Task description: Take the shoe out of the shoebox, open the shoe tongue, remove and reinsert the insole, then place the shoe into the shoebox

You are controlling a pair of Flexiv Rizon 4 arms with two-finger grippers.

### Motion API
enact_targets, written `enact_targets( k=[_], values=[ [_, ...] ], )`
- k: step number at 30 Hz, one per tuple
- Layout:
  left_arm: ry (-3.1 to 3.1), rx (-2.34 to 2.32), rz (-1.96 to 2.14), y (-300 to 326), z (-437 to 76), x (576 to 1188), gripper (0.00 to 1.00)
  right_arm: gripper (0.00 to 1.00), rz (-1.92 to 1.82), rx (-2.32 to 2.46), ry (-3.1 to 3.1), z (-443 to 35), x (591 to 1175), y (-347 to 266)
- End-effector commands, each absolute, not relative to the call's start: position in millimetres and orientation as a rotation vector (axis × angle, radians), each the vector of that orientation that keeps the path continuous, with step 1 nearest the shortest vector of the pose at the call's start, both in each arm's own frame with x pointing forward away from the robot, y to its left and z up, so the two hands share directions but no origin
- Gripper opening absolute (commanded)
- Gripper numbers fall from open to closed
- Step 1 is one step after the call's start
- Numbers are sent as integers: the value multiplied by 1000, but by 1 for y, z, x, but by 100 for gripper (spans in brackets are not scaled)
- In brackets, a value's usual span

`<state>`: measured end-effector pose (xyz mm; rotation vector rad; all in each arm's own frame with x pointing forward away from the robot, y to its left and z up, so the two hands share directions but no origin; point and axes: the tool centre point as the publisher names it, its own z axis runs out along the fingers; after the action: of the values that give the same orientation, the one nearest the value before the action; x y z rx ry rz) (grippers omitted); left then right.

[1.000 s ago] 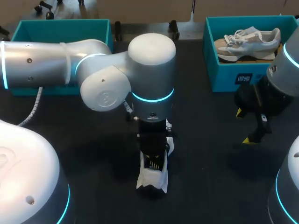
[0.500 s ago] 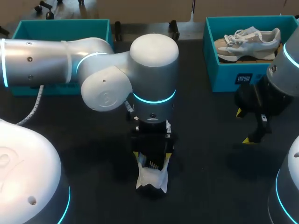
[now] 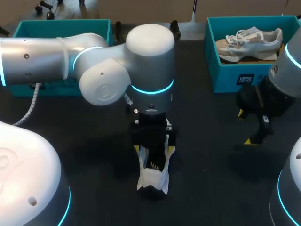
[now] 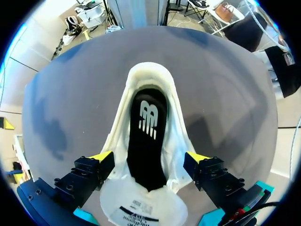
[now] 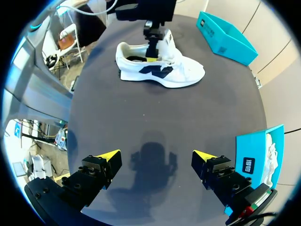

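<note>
Left wrist view looks straight down into the white shoe (image 4: 175,141), which lies on the dark table (image 4: 70,108) near the middle, out of the box. The left gripper (image 4: 149,160) hangs over its opening with the jaws wide apart, one yellow tip on either side of the collar; whether they touch the upper I cannot tell. The black insole (image 4: 146,136) sits inside, and the tongue (image 4: 141,207) is folded back toward the wrist. Off to the right, the right gripper (image 3: 251,128) hovers above bare table, its jaws also apart and holding nothing, well apart from the shoe. The teal shoebox (image 3: 235,77) at the far right holds a second shoe (image 3: 249,41).

The main risk, as I judge it, is that nothing pins the shoe down. If the left fingers close on the insole and pull, the whole shoe may lift or skid rather than release it. Closing at this spread would clamp the soft upper instead of the insole, crushing the collar — and a tilted descent could snag the tongue.
</note>
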<state>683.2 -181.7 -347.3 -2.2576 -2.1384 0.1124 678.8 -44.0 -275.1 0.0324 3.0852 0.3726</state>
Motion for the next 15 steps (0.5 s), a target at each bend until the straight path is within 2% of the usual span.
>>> enact_targets(
  k=[1, 15],
  values=[
    [-2143, -2268, 118, -179, -339, 689, 100, 100, 371, 34, 3082, -276, 678, -44],
    [-2187, -2295, 93, -184, -310, 720, 100, 100, 371, 34, 3082, -276, 678, -44]
  ],
)
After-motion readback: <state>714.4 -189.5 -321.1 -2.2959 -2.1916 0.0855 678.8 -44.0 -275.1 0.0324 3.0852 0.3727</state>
